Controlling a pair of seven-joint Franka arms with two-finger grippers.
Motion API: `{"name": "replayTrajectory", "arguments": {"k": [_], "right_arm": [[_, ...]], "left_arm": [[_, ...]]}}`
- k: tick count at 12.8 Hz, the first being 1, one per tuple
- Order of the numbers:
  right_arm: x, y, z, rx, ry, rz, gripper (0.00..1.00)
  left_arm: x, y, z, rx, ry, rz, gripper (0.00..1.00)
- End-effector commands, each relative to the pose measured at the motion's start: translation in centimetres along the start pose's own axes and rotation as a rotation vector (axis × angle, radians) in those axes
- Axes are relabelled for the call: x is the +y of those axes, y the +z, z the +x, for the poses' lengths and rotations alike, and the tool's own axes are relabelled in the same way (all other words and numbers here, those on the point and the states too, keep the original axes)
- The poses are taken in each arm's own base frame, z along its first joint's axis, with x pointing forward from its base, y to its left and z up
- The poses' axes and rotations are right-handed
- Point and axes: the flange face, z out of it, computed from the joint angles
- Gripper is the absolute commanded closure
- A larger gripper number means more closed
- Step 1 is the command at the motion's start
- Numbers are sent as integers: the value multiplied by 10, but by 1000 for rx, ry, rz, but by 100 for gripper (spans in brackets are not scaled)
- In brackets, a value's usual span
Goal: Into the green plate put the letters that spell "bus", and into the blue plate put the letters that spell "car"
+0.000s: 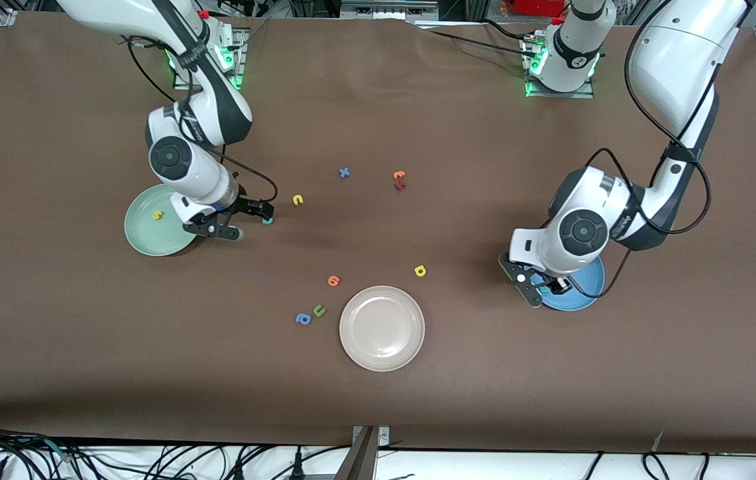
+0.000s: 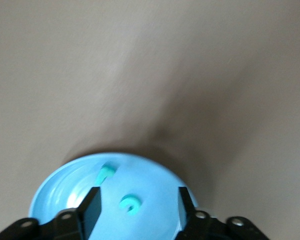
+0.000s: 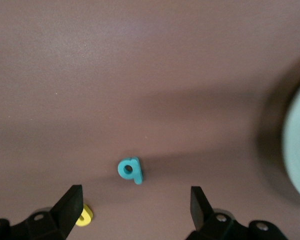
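Over the blue plate (image 2: pixel 50 182) the left claw (image 2: pixel 137 207) hangs released; teal "c" (image 2: pixel 130 204) and "r" (image 2: pixel 105 173) lie inside. Right claw (image 3: pixel 135 205), released, over teal "b" (image 3: pixel 130 170) on the counter (image 1: pixel 485 373) beside the green plate (image 1: pixel 145 237), which holds yellow "s" (image 1: pixel 158 215)

The front view looks down from high across the table (image 1: pixel 378 400), facing both arm bases along its top edge and taking in the whole brown surface. The left wrist view sits close and looks down past its own fingers (image 2: pixel 90 212) onto the blue plate (image 2: pixel 155 175) — the same blue plate (image 1: pixel 588 293) the front view shows. The right wrist view, likewise close, looks down at the teal "b" (image 3: pixel 130 170) — seen small in the front view (image 1: pixel 268 220) — with the green plate (image 3: pixel 297 145) at its edge.
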Motion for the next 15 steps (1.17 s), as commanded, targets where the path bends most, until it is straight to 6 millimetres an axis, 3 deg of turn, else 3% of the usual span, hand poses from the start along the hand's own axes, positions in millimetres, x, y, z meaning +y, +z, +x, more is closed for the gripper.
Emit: {"name": "replayTrajectory", "arguments": {"k": [1, 2, 4, 8, 11, 15], "right_arm": [[-10, 24, -2, 11, -4, 30, 15], [-11, 33, -2, 16, -3, 39, 17], [-12, 43, -4, 14, -6, 43, 19], [-7, 53, -13, -7, -9, 28, 38], [-5, 56, -15, -11, -14, 22, 38], [-6, 59, -15, -10, -20, 22, 48]], "left_arm": [[30, -17, 28, 32, -104, -11, 0], [50, -19, 51, 46, -136, -19, 0], [70, -12, 87, 72, -198, -28, 0], [111, 6, 143, 111, -290, -48, 0], [121, 28, 160, 180, -297, -51, 0], [142, 53, 170, 166, -269, -13, 0]]}}
